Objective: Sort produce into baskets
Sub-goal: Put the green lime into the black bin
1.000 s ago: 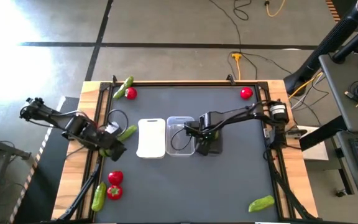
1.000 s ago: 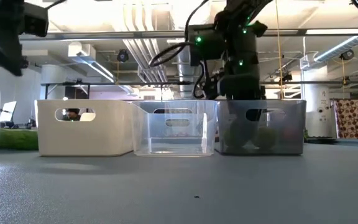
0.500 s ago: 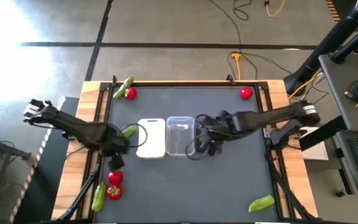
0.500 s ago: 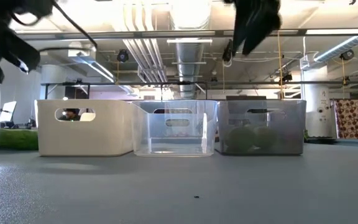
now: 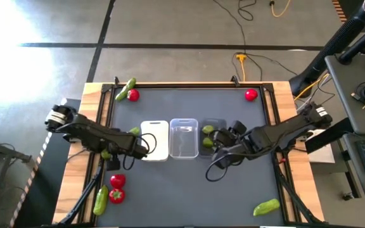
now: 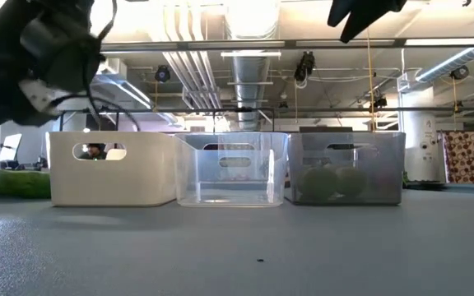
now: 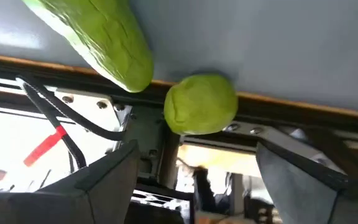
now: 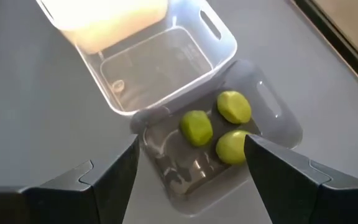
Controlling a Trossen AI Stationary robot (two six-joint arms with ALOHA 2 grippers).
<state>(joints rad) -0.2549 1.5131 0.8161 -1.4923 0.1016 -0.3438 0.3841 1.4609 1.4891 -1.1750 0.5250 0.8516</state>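
Note:
Three baskets stand in a row mid-table: white [image 5: 154, 139], clear [image 5: 184, 138] and dark grey [image 5: 213, 136]. Three limes [image 8: 196, 127] lie on the dark basket's floor. My right gripper [image 8: 191, 142] hangs open above that basket's near right corner [image 5: 225, 151], holding nothing. Another lime [image 7: 201, 104] rests at the mat's left edge against the wooden border [image 5: 106, 154], with a cucumber [image 7: 98, 37] just beside it. My left gripper [image 7: 197, 149] hangs open above this lime, its fingers well apart and clear of it.
A cucumber [image 5: 128, 87] and tomato [image 5: 134, 95] lie at the far left and a tomato [image 5: 251, 95] at the far right. Two tomatoes [image 5: 116, 187] and a cucumber [image 5: 100, 201] sit near left, and a cucumber [image 5: 266, 206] near right. A wooden frame [image 5: 189, 85] borders the mat.
My right gripper has risen out of the dark basket; the limes stay in the basket. My left gripper has come down and moved slightly away from the white basket.

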